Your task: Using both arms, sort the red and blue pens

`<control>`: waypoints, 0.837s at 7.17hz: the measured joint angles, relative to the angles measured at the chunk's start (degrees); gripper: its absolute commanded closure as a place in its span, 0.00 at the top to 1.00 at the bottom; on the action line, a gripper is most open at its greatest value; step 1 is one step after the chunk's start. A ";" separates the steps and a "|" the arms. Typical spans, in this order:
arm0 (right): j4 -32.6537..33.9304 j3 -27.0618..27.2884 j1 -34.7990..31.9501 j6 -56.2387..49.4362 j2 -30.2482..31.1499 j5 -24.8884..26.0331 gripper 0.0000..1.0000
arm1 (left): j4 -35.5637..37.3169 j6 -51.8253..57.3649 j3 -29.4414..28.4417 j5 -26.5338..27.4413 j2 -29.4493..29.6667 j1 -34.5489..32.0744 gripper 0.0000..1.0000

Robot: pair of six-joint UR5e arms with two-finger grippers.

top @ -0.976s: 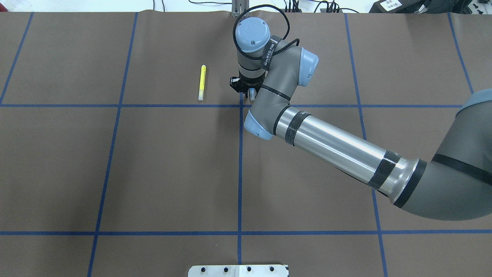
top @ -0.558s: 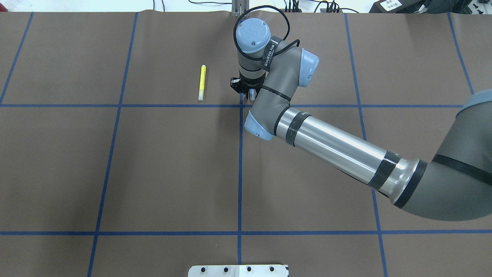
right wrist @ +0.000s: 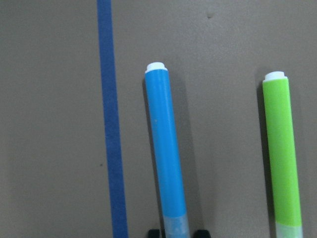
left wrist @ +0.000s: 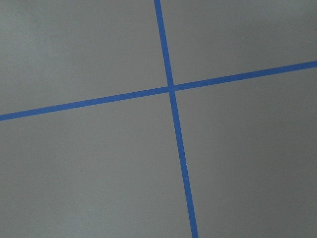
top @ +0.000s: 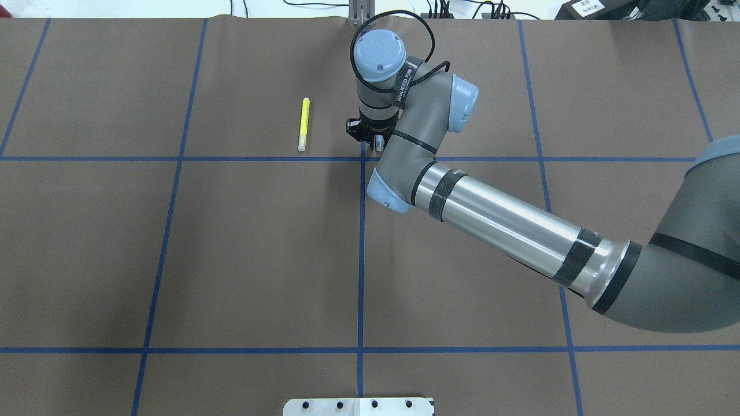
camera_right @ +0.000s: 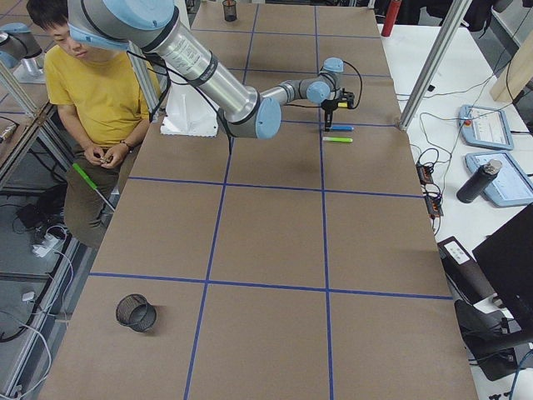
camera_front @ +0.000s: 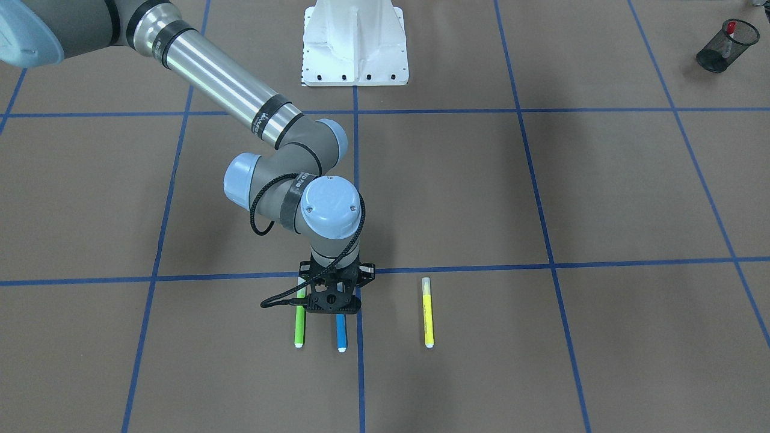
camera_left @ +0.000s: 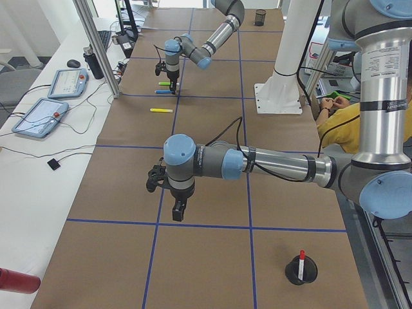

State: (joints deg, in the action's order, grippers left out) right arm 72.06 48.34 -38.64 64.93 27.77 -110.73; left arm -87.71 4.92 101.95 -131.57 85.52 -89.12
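The blue pen (right wrist: 166, 148) lies flat on the brown table, its white end pointing away from the robot. My right gripper (right wrist: 177, 233) is straight above its clear-capped end, open, with one fingertip on each side of the cap. From the front, the right gripper (camera_front: 334, 308) covers the upper half of the blue pen (camera_front: 341, 334). The red pen (camera_front: 729, 27) stands in a black mesh cup (camera_front: 719, 45) at a table corner. My left gripper (camera_left: 178, 209) hangs high over bare table; I cannot tell whether it is open or shut.
A green marker (camera_front: 299, 328) lies parallel to the blue pen, close beside it. A yellow marker (camera_front: 428, 313) lies on the blue pen's other side, further off. A second mesh cup (camera_right: 135, 311) stands at the right end. A seated person (camera_right: 96, 92) is beside the table.
My right gripper has closed slightly. The yellow marker has not moved.
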 measured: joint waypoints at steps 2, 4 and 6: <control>0.00 0.01 0.10 0.02 -0.01 0.00 0.06 | 0.00 0.00 0.00 -0.06 -0.08 0.00 1.00; 0.01 0.10 0.14 0.03 0.01 -0.06 0.00 | 0.00 0.00 0.00 -0.08 -0.21 0.00 1.00; 0.02 0.75 0.10 0.08 -0.10 -0.11 0.00 | -0.07 0.06 0.06 -0.14 -0.37 0.00 1.00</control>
State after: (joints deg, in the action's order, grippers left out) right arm 72.08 49.09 -38.53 65.00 27.66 -110.85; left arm -87.79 4.98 102.01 -131.72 85.15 -89.12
